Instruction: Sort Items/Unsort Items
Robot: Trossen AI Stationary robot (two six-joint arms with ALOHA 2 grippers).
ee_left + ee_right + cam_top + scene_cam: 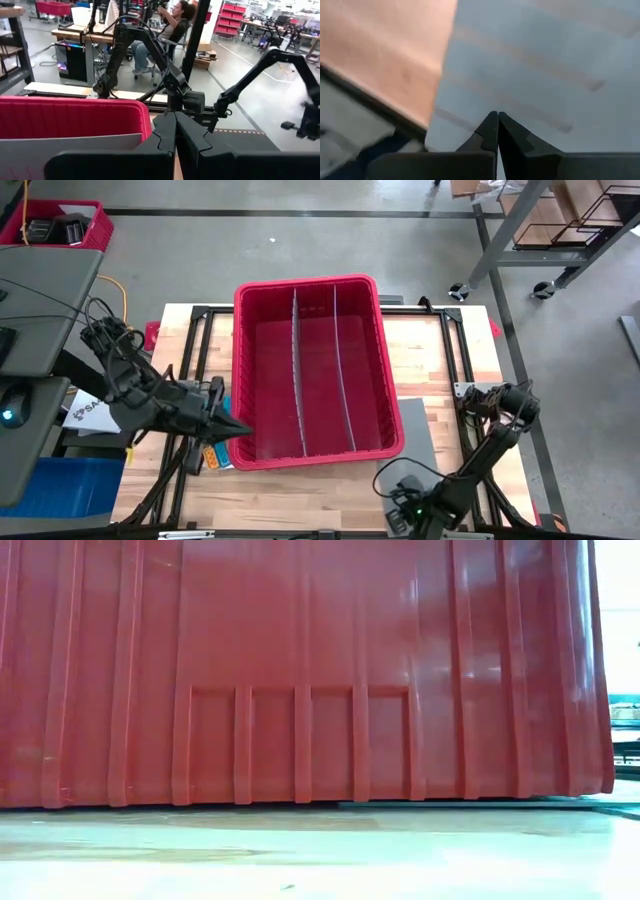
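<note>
A few small items, orange and blue blocky pieces (213,455), lie on the wooden table beside the near left corner of the large red bin (310,370). My left gripper (240,429) is shut and empty. It hovers nearly level over that corner and points toward the table's right; its tips (175,116) stand above the bin's rim (75,102). My right gripper (496,115) is shut and empty and points steeply down over a grey mat (560,60). That arm's hand (410,502) is near the table's front edge, right of the bin.
Two thin grey dividers (296,370) split the bin into three compartments that show nothing inside. Its red wall (300,670) fills the low view. The grey mat (415,435) lies at the bin's near right corner. A seated person (172,25) works beyond the table.
</note>
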